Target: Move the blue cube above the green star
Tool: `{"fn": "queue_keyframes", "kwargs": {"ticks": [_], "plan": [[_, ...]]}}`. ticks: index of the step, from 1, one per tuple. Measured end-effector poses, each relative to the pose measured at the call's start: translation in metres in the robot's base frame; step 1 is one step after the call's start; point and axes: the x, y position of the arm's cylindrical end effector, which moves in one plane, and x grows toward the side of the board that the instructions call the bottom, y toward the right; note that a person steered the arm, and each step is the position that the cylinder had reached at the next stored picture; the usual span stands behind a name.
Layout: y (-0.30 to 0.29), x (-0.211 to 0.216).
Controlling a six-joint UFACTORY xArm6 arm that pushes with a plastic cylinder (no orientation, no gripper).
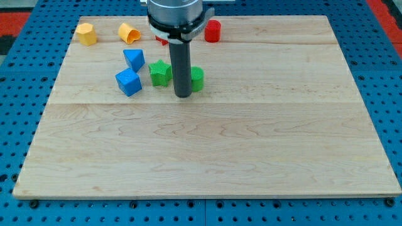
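Note:
The blue cube point(129, 82) lies on the wooden board at the upper left, just left of and slightly below the green star point(161, 73). A blue triangular block point(134, 59) sits just above the cube. My tip point(183, 95) rests on the board right of the green star, between it and a green block point(196, 79) that the rod partly hides. The tip is apart from the blue cube, with the star between them.
Two yellow blocks point(86, 34) point(129, 32) lie near the board's top left edge. A red cylinder point(212, 31) stands at the top centre; another red block point(161, 40) is mostly hidden behind the arm. The board point(207, 150) sits on a blue pegboard.

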Motion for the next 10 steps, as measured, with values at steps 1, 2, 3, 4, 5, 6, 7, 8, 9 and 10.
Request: {"fn": "queue_keyframes", "kwargs": {"ticks": [1, 2, 3, 4, 5, 6, 7, 8, 9, 10], "plan": [[-0.069, 0.017], [-0.108, -0.014], [-0.103, -0.052], [-0.122, -0.054], [-0.162, -0.071], [-0.112, -0.113], [-0.031, -0.082], [-0.009, -0.052], [-0.09, -0.046], [-0.116, -0.031]]}}
